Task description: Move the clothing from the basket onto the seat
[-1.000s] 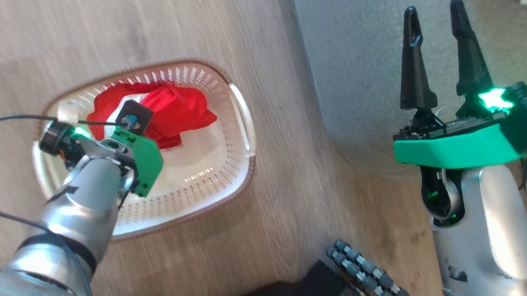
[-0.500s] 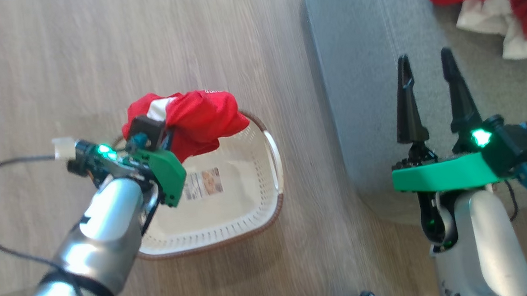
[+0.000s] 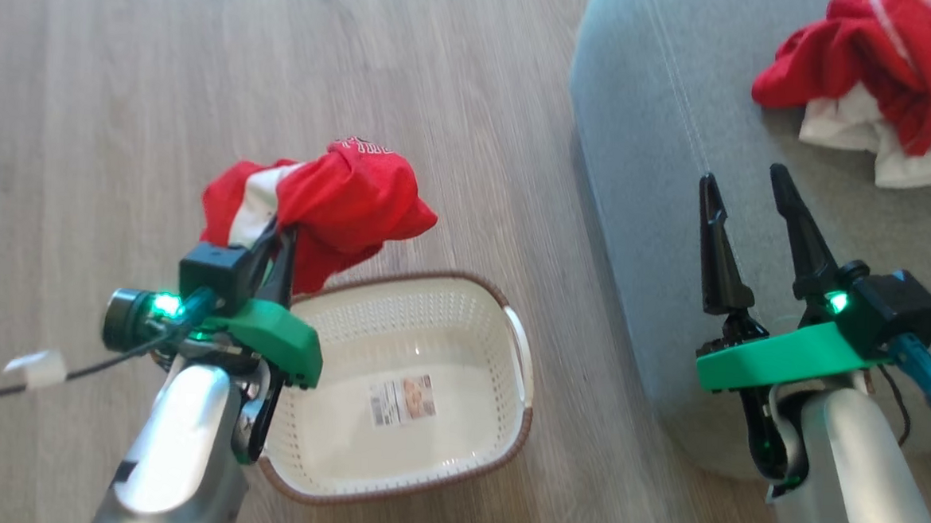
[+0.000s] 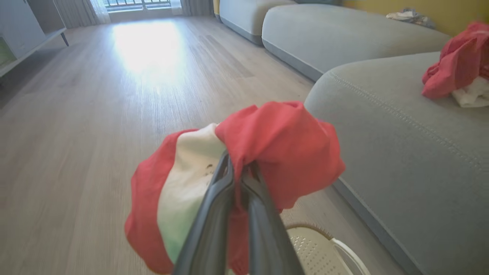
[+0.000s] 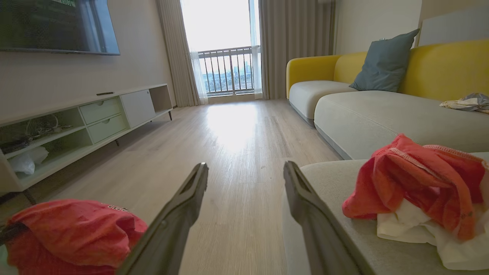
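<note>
A pale wooden floor (image 3: pixel 124 76) carries a cream basket (image 3: pixel 462 325), which stands upright on the boards. To the right of the basket the same floor bears a grey-green sofa (image 3: pixel 674 225), its rounded corner near the basket's side handle but apart from it. On the sofa's seat, well beyond the basket, lies a crumpled heap of red and white clothing (image 3: pixel 866 67). Farther still from the basket, a small crumpled cloth (image 5: pixel 464 102) and a blue-grey cushion (image 5: pixel 386 63) rest on the sofa. Far from the basket, a long low cabinet (image 5: pixel 95 114) stands on the floor
</note>
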